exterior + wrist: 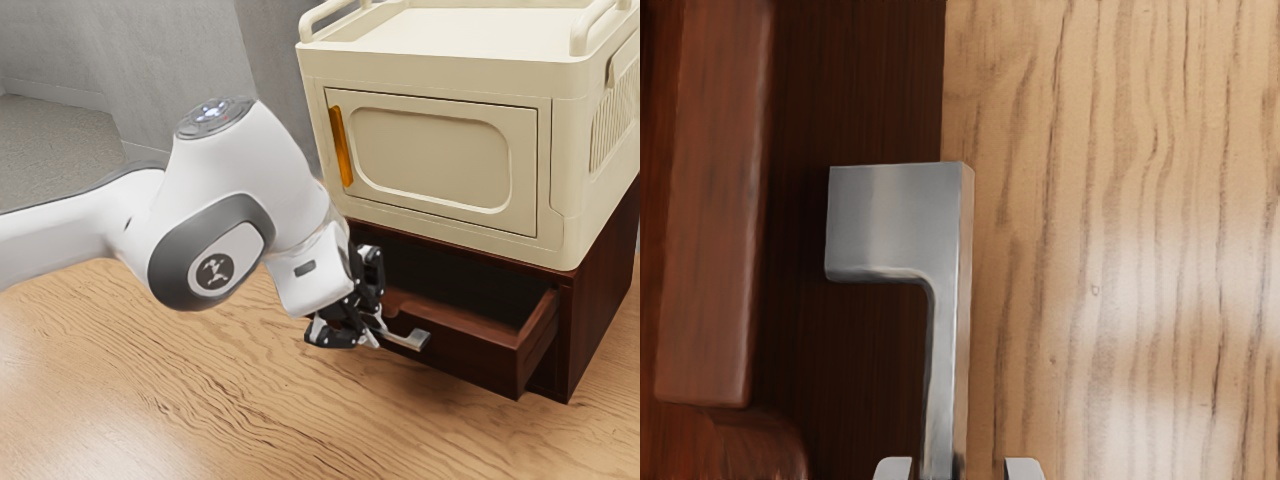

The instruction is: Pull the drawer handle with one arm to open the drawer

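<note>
The gripper point(959, 468) has its fingers point(1024, 470) apart, with the long handle point(947, 370) between them, nearer the one by the drawer point(470, 350), lying across their squeeze.

In the exterior view, smooth grey concrete walls point(160, 55) rise from 11 to 12 o'clock, above a speckled grey floor point(45, 140) at 10. Pale, wavy-grained wood surface point(200, 410) spreads from 8 round to 5, with a whitish sheen near 8. Toward 1 o'clock, a cream box-shaped cabinet point(430, 75) with rounded edges and raised rails sits on a dark red-brown wooden cabinet point(590, 325) at 3 to 4.
</note>
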You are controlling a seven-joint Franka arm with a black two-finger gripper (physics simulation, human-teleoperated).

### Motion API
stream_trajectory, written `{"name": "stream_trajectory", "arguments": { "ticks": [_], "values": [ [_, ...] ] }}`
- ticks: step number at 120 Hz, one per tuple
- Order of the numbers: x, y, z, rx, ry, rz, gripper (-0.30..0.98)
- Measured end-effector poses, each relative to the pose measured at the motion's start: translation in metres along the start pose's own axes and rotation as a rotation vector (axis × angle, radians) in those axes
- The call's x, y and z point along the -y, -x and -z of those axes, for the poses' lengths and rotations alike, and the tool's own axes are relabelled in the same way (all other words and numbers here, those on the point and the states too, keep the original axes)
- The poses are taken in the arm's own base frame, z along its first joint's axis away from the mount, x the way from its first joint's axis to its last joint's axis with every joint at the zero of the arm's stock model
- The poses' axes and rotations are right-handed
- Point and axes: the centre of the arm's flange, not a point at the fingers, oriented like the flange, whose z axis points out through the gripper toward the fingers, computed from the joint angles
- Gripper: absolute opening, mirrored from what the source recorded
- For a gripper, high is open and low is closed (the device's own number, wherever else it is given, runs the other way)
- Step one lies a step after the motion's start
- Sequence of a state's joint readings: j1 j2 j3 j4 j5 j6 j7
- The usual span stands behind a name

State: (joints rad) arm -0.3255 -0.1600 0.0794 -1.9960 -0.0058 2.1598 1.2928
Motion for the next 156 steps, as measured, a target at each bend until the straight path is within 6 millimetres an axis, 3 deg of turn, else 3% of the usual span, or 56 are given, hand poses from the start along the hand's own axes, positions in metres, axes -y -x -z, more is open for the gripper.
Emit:
{"name": "stream_trajectory", "arguments": {
  "ticks": [87, 156],
  "values": [
    [-0.064, 0.004, 0.027, -0.024, -0.005, 0.043, 0.02],
    [-0.068, 0.002, 0.03, -0.027, -0.008, 0.071, 0.08]
  ]
}}
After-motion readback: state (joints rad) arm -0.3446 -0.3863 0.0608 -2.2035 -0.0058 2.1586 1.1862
